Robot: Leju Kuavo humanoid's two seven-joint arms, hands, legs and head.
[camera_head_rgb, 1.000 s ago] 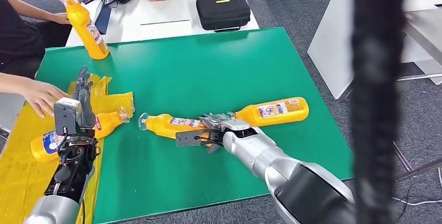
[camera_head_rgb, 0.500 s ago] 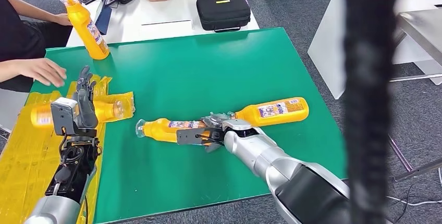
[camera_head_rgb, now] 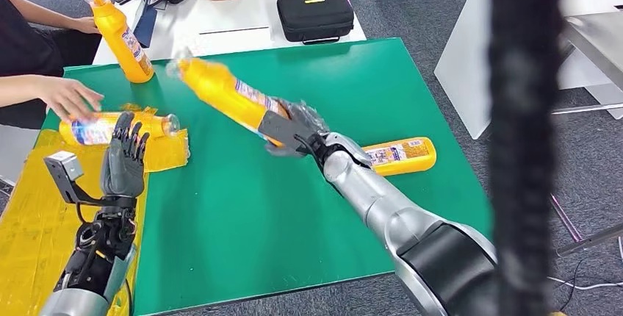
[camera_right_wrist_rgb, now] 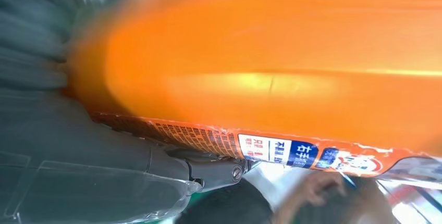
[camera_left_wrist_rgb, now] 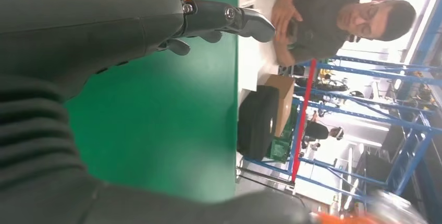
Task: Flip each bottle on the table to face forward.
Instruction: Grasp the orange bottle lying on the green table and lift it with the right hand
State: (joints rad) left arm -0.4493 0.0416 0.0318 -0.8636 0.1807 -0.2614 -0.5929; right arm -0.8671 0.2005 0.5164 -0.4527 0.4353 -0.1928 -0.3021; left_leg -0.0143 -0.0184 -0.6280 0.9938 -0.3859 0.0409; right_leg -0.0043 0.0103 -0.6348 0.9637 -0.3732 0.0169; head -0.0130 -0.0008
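Left hand [camera_head_rgb: 123, 163] hovers with fingers spread, holding nothing, just short of the bottle on the yellow sheet [camera_head_rgb: 117, 126], which lies crosswise before it under a person's hand [camera_head_rgb: 70, 98]. Your right hand [camera_head_rgb: 292, 131] grips the lifted bottle [camera_head_rgb: 224, 95] near its base, neck angled up toward the far left. A third bottle [camera_head_rgb: 397, 155] lies beside that forearm.

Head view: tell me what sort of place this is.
Probably a robotics lab or workshop: a green table with staged bottles, blue racks behind, and people seated at a white desk with an equipment case.

ctr green table [camera_head_rgb: 242, 220] open | upright bottle [camera_head_rgb: 125, 37], person's hand [camera_head_rgb: 70, 97] block far-left
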